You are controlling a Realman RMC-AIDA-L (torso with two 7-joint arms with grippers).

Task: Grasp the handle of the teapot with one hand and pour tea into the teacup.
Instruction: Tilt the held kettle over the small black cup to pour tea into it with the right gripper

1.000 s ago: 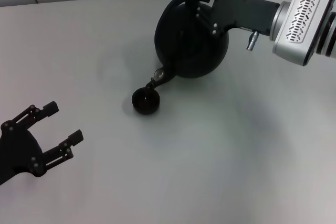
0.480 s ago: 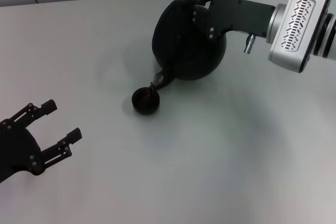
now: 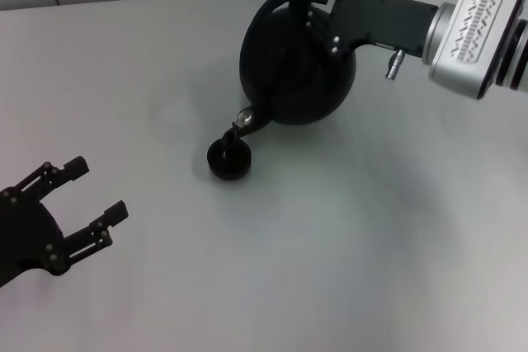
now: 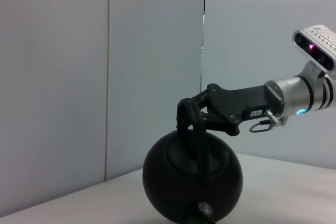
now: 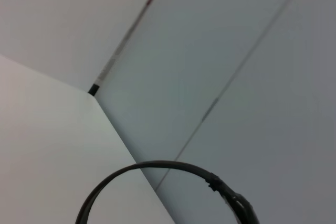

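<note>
right pincer [image 3: 318, 7] fingertips are hiding behind the handle [image 3: 276, 6], grip unclear | teapot [image 4: 192, 178] base is running off the left wrist view's lower edge | spout tip is overlapping the teacup [image 3: 228, 159], contact unclear | left pincer [image 3: 87, 197] body is being cut by the head view's edge

Lab-like test space: bare white table [image 3: 330, 269], plain panelled wall [image 4: 105, 77].

No readable text or labels anywhere except a small printed label on the right gripper
</note>
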